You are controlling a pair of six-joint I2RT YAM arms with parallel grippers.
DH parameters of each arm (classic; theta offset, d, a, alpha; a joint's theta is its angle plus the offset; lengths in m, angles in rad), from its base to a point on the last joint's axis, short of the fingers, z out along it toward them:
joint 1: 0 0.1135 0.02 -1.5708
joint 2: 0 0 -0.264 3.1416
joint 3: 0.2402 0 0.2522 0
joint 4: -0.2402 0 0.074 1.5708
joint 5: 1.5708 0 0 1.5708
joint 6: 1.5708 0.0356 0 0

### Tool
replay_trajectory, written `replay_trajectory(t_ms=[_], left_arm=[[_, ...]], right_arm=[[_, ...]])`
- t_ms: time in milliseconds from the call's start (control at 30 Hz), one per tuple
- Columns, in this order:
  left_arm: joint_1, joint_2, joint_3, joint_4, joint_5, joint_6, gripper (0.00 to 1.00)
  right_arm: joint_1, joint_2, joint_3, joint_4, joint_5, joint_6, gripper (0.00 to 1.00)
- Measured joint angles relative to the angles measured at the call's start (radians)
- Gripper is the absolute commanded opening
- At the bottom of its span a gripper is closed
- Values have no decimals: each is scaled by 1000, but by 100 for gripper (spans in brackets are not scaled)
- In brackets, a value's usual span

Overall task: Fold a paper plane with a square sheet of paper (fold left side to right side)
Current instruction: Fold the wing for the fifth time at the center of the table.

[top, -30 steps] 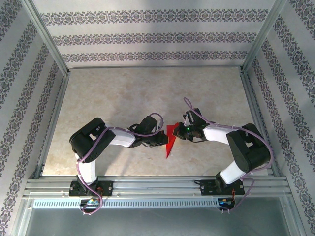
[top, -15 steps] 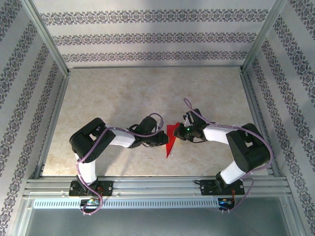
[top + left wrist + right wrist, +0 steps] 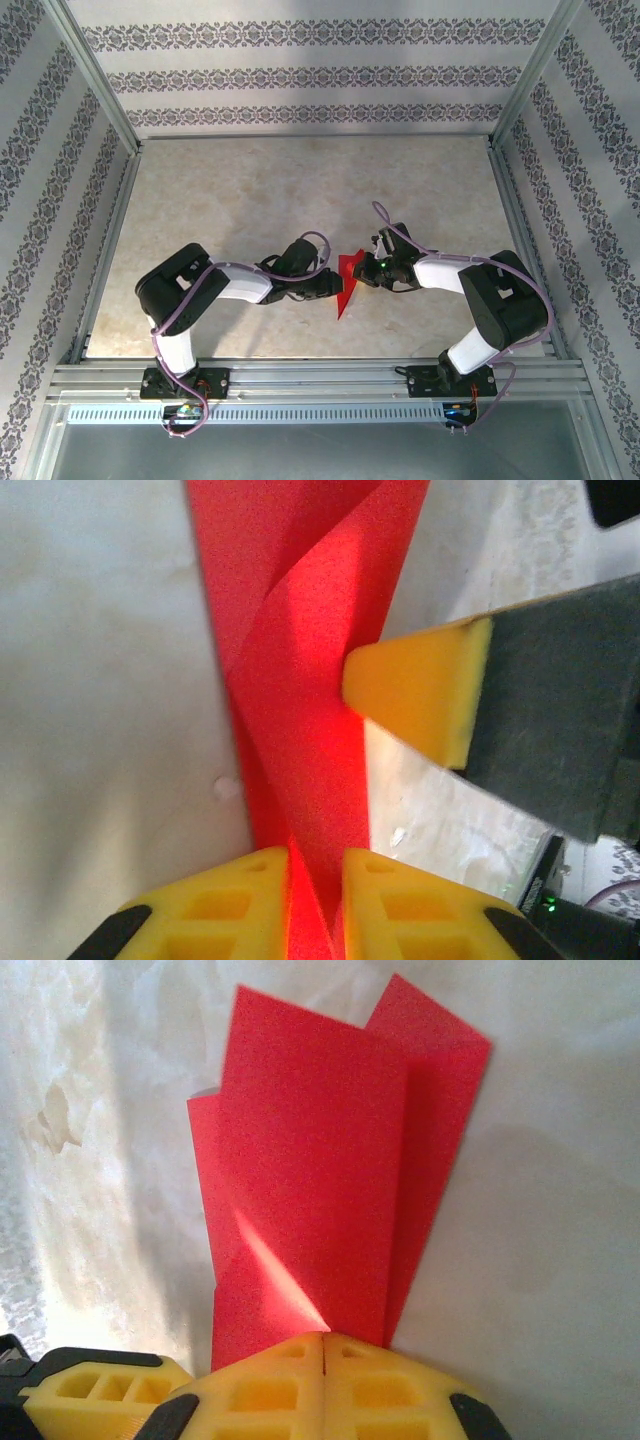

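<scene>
The red sheet of paper (image 3: 344, 298), folded into a slim shape with its point toward the near edge, sits mid-table between both grippers. My left gripper (image 3: 334, 283) reaches it from the left. In the left wrist view its yellow fingers (image 3: 317, 865) stand slightly apart, open, with a raised fold of the paper (image 3: 300, 630) in the gap. My right gripper (image 3: 362, 272) comes from the right and is shut on the paper's edge. In the right wrist view its pads (image 3: 323, 1345) meet, and the creased paper (image 3: 320, 1160) fans out beyond them. One right fingertip (image 3: 420, 695) shows in the left wrist view.
The beige tabletop (image 3: 250, 200) lies inside a metal frame with patterned walls on three sides. A rail (image 3: 320, 380) at the near edge carries both arm bases. A left finger (image 3: 90, 1400) shows at the lower left of the right wrist view.
My left gripper's fingers have parted slightly around the paper. The right gripper stays shut on the paper, and the paper has barely moved.
</scene>
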Motion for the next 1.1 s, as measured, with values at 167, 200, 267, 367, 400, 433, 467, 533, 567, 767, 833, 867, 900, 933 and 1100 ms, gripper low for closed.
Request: replay_trajectory(t_ms=[167,200,267,367,400,433,467,533,567,767,833,867,900,933,1100], left_arm=[[11,-104,-32,-128,-33,19,24],[12,-127,-32,-151,-38,22,23],[13,-171,-32,-181,-39,29,19],[13,-211,-31,-204,-34,36,15],[13,-217,-31,-210,-30,40,14],[13,-221,-29,-216,-24,41,14],[13,-222,-25,-222,-14,42,14],[13,-220,-10,-234,5,44,13],[13,-217,3,-235,19,44,12],[3,-146,101,-227,84,43,12],[-2,-114,121,-224,101,43,12],[-3,-96,126,-218,110,43,12],[-5,-84,127,-212,116,43,12],[-6,-68,127,-206,122,43,12],[-14,-22,124,-200,130,39,12]], right_arm=[[-6,1,-5,10,-10,-4,0],[-6,1,-5,10,-11,-6,0],[-6,1,-5,10,-11,-8,0],[-6,1,-5,10,-12,-15,0],[-6,1,-5,10,-12,-16,0],[-6,2,-5,10,-14,-18,0],[-6,3,-5,12,-14,-19,0],[-6,6,-5,16,-18,-19,0],[-6,6,-5,18,-18,-19,0],[-6,14,-5,32,-27,-19,0],[-6,16,-5,34,-29,-19,0],[-6,16,-5,34,-29,-19,0],[-6,16,-5,34,-29,-19,0],[-6,16,-5,35,-30,-19,0],[-6,17,-5,35,-30,-19,0]])
